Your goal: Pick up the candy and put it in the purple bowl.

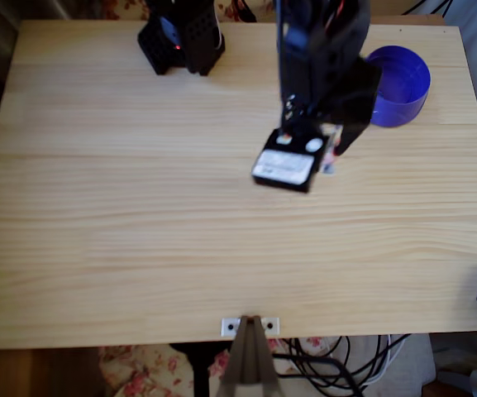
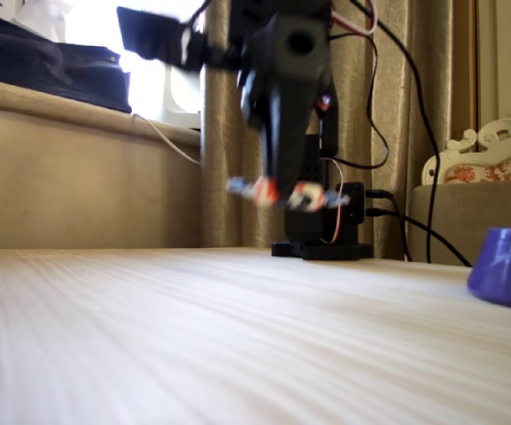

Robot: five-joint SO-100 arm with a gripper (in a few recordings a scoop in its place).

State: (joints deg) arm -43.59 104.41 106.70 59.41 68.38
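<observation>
I am watching the gripper hanging high above the counter with the candy pinched crosswise at its tip. In the fixed view the sweet is blurred, but I am making out its white and orange-red middle between the fingers and a bluish twisted end sticking out to each side, well clear of the wood. So I am reading the fingers as closed on the candy, holding it by the middle so the loose ends dangle free.

In the overhead view the arm is covering most of what lies under it, and only a small reddish and bluish bit is peeking out beside the black gripper body. The purple bowl is sitting near the far right corner of the counter in that view, just beside the arm, with its mouth open upward. It looks empty as far as I can see into it.

I am judging this to be the carry stage: the height is keeping the candy above the bowl's rim on the way over.
</observation>
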